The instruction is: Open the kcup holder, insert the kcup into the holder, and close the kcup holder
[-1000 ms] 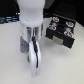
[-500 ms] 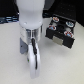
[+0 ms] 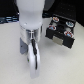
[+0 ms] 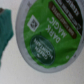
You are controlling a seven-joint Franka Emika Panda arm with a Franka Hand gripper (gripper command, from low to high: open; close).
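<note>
Looking at the exterior view, you have the white arm [image 3: 31, 30] filling the middle of the frame, reaching down toward the pale table [image 3: 10, 65]. Its gripper [image 3: 23, 49] sits low behind the round wrist housing, so you cannot tell from here how far apart the fingers stand or whether anything is between them. To the exterior view's right, well apart from the arm, you see the black pod holder [image 3: 62, 31] with its tray pulled out, rows of round slots showing, some with light-topped pods in them. In the wrist view the pod [image 4: 49, 34] fills most of the picture: a round green printed lid with a white rim, very close to the camera, over the pale surface. A teal shape [image 4: 6, 29] sits at the edge of that view; you cannot tell what it is
</note>
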